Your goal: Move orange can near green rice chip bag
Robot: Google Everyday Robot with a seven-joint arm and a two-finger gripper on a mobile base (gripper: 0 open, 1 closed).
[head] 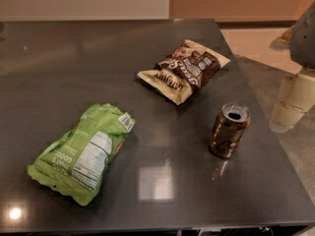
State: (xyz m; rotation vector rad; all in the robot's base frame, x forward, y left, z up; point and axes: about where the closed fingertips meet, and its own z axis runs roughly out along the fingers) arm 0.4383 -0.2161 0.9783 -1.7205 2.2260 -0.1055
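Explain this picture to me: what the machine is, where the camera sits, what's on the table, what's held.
One camera looks down on a dark table; its mounting isn't known. The machine is a wheeled robot with one arm; its pale gripper shows at the right edge, off the table, touching nothing there. An orange can stands upright on the right, a green rice chip bag lies on the left, a brown and cream chip bag lies farther back. Nothing is held.

One table (59, 58) held one green bag (81, 151), one brown bag (184, 70) and one can (230, 130); one gripper (290, 104) hung at its right.
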